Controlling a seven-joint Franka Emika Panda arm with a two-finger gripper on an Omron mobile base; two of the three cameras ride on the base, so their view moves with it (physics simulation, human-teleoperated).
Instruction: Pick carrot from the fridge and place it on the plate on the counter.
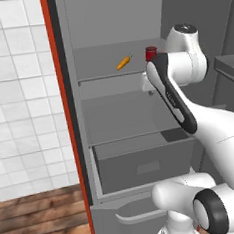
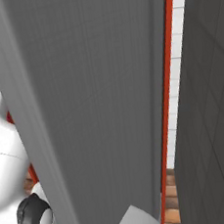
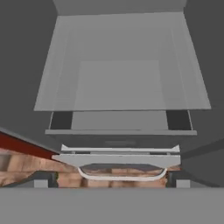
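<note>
The slim orange carrot [image 1: 124, 62] lies on the upper shelf of the open grey fridge [image 1: 114, 119], left of the arm. My gripper [image 3: 111, 181] hangs at the front of that shelf, right of the carrot and apart from it, mostly hidden behind my forearm in the left base view. It points down over the lower shelf [image 3: 120, 83] and is open, its fingertips [image 3: 41, 180] wide apart with nothing between them. The plate and the counter are out of view.
A short red can [image 1: 151, 52] stands on the upper shelf right of the carrot, close to my arm. Below the shelves is a grey drawer [image 1: 143, 162]. The fridge's red-orange edge [image 1: 66, 118] borders a white tiled wall [image 1: 16, 87] and a wooden floor [image 1: 37, 216].
</note>
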